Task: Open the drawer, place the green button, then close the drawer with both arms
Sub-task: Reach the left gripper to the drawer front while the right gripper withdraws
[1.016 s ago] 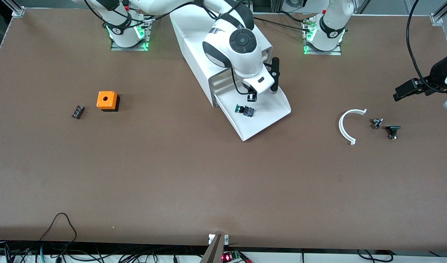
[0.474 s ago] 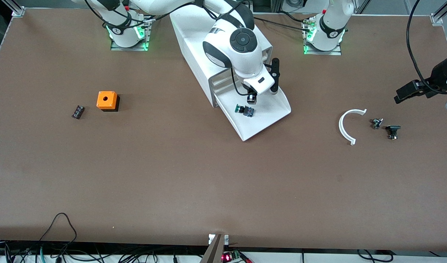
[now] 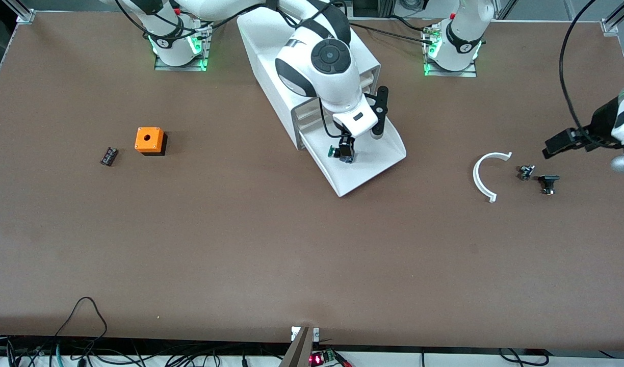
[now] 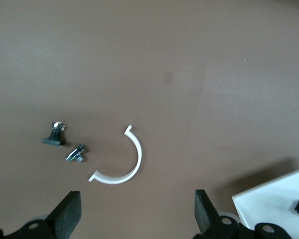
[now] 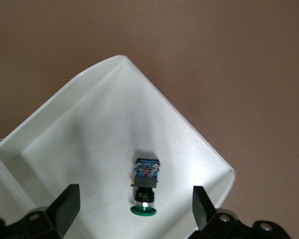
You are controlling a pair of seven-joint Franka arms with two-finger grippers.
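Now the button [image 3: 339, 151] is seen lying loose on the floor of the pulled-out drawer [image 3: 378, 163], released by the right gripper [image 3: 346, 148], whose fingers, about half open a second ago, are spread wide just above it; placing is judged done and closing is left. Toward the right arm's end of the table 1 black part [image 3: 108, 156] and 1 orange cube [image 3: 149, 140] are counted; near the opposite edge, 1 white arc [image 3: 483, 176] and 2 small parts, with the left gripper [image 3: 559, 138] held over them, fingers spread.

The brown table [image 3: 240, 244] carries a white cabinet [image 3: 271, 66], an orange cube [image 3: 149, 140], a white curved strip [image 3: 483, 176] and small black parts [image 3: 108, 156].
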